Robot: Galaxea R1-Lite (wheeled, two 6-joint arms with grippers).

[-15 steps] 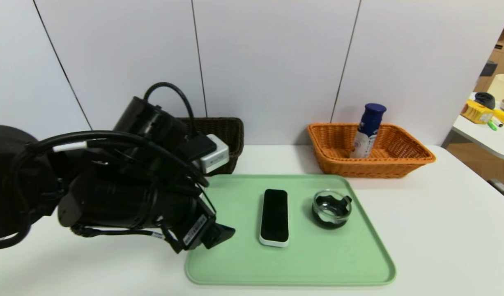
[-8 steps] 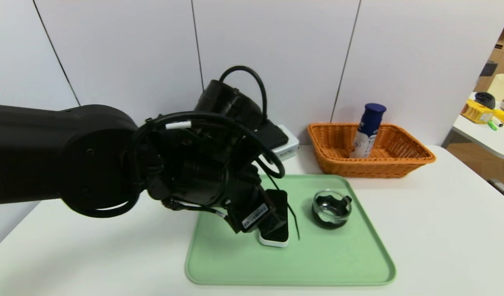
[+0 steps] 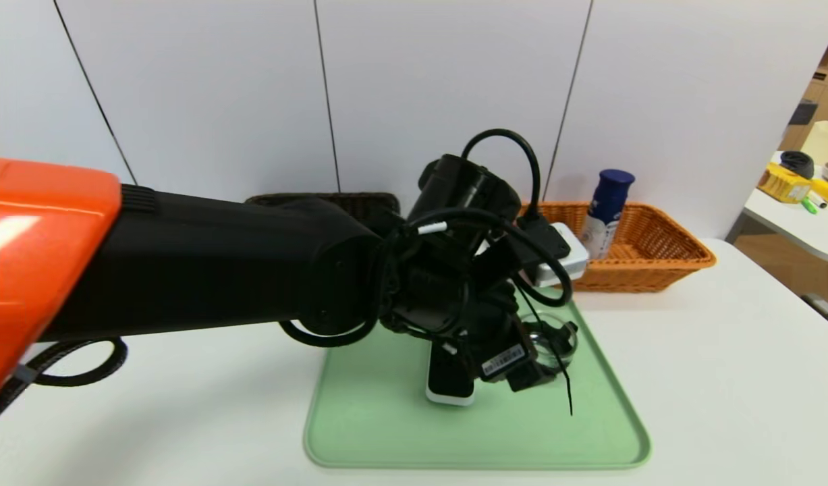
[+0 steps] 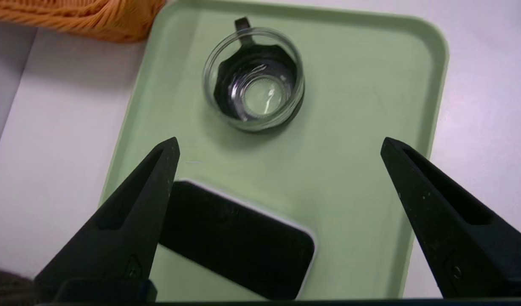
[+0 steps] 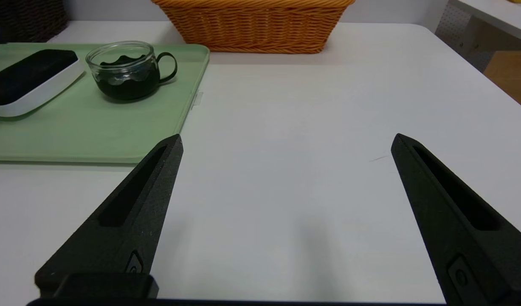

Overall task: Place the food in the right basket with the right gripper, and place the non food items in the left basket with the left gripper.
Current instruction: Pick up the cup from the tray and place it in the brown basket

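Observation:
The white bottle with a dark blue cap [image 3: 606, 212] stands in the orange-tan right basket [image 3: 656, 270]. On the green tray [image 3: 387, 439] lie the black-faced slab [image 4: 239, 242] and the clear glass dish with a dark inside [image 4: 254, 78]. My left gripper [image 4: 279, 140] hovers open above the tray, over bare tray between slab and dish, with one finger over the slab's end. In the head view it [image 3: 530, 375] covers part of the slab [image 3: 447, 386] and dish [image 3: 559, 337]. The dark brown left basket [image 3: 360, 201] shows only its rim behind the arm. My right gripper [image 5: 286, 136] stands open and empty, low over the table, right of the tray.
The white table [image 3: 724, 378] stretches to the right of the tray. A second table with yellow items [image 3: 791, 183] stands off the far right corner. A wall runs close behind both baskets.
My left arm has swung from the table's left side rightward across the tray, ending above the slab and dish. Its jaws have stayed open. Nothing on the tray has moved.

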